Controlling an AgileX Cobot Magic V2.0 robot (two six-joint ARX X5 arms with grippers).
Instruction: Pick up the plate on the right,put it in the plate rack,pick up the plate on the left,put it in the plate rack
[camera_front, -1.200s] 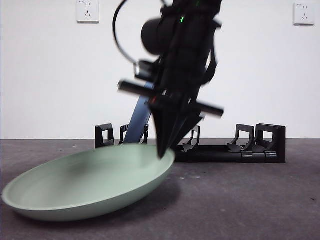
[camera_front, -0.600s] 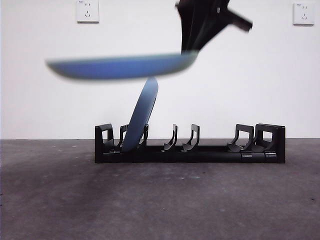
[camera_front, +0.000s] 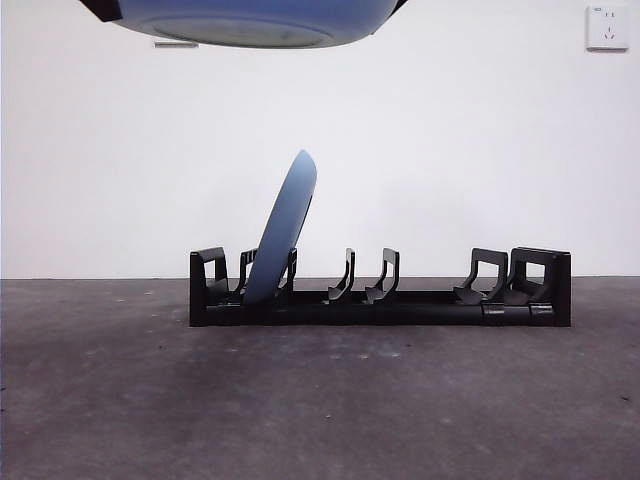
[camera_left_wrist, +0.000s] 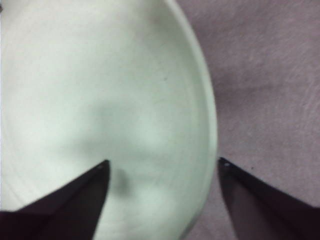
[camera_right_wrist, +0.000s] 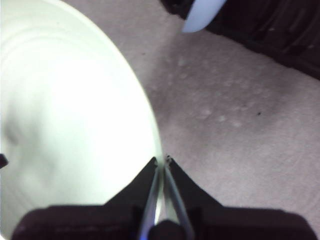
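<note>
The right gripper (camera_right_wrist: 161, 161) is pinched tight on the rim of the pale green round ceramic plate (camera_right_wrist: 65, 125), held high above the long black plastic plate rack (camera_front: 420, 305); the left gripper (camera_left_wrist: 165, 163) gapes wide around its rim. Tilt it upright and lower it between free prongs, clear of the leaning blue-grey plate (camera_front: 285, 225). Two plates, one rack, two grippers

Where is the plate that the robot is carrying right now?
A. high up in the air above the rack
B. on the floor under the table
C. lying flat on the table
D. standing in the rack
A: in the front view the carried plate hangs at the top of the picture, well above the plate rack, its rim pinched in the right gripper.
</note>
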